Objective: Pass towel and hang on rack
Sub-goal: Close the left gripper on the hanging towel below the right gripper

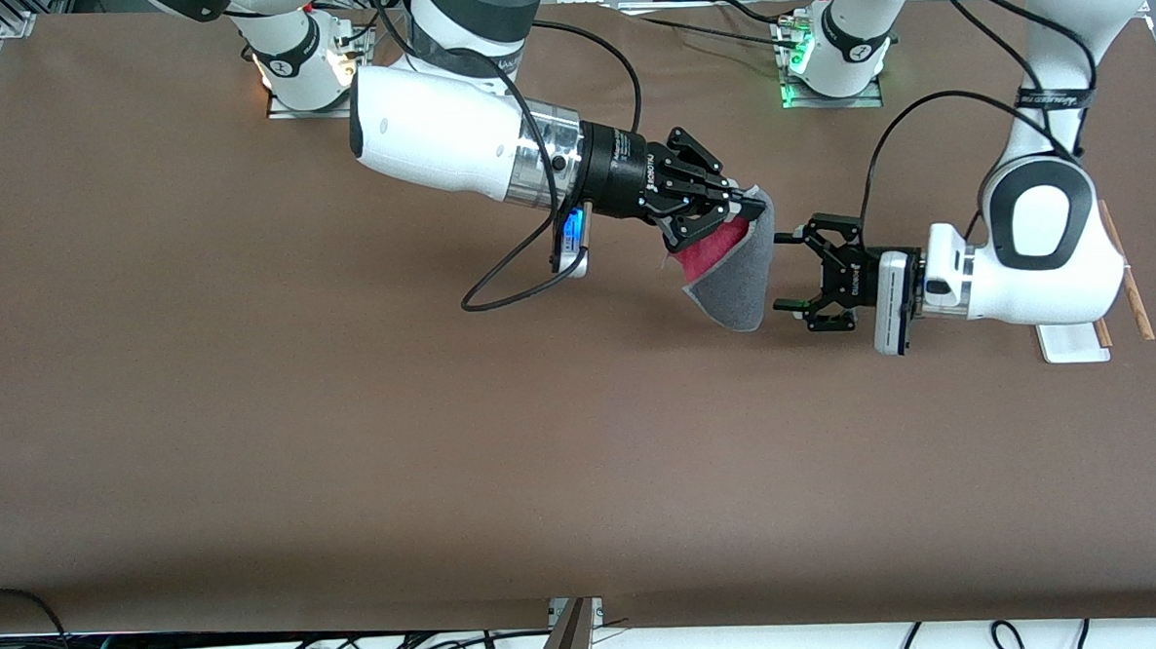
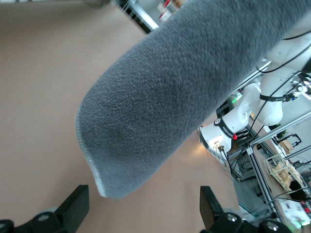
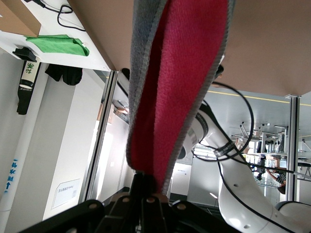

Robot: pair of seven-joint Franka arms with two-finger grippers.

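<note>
- The right tool [image 1: 740,200] is up in the air over the middle of the brown surface [image 1: 251,427], with its fingers pinched together on one edge of the towel [image 1: 737,274]
- In the right wrist view those fingers [image 3: 146,191] meet at the fold of the towel [image 3: 180,82], whose red-pink inner side shows between two grey edges
- The towel hangs from that grip in a folded flap, dark grey on the outside with a lighter trim along its rim, red-pink inside; it does not appear to touch the surface
- The left tool [image 1: 783,272] is in the air just beside the hanging towel, pointed at its grey outer side, with its two fingers spread wide and nothing between them
- In the left wrist view the grey side of the towel [image 2: 165,97] fills most of the picture just ahead of the two open fingers [image 2: 73,206]
- The two tools face each other with the towel between them
- The rack [image 1: 1076,340] stands on the surface toward the left arm's end, mostly hidden by the left arm: only a corner of its white base and one thin wooden rod [image 1: 1127,276] lying at a slant show
- The towel is well apart from the rack
</note>
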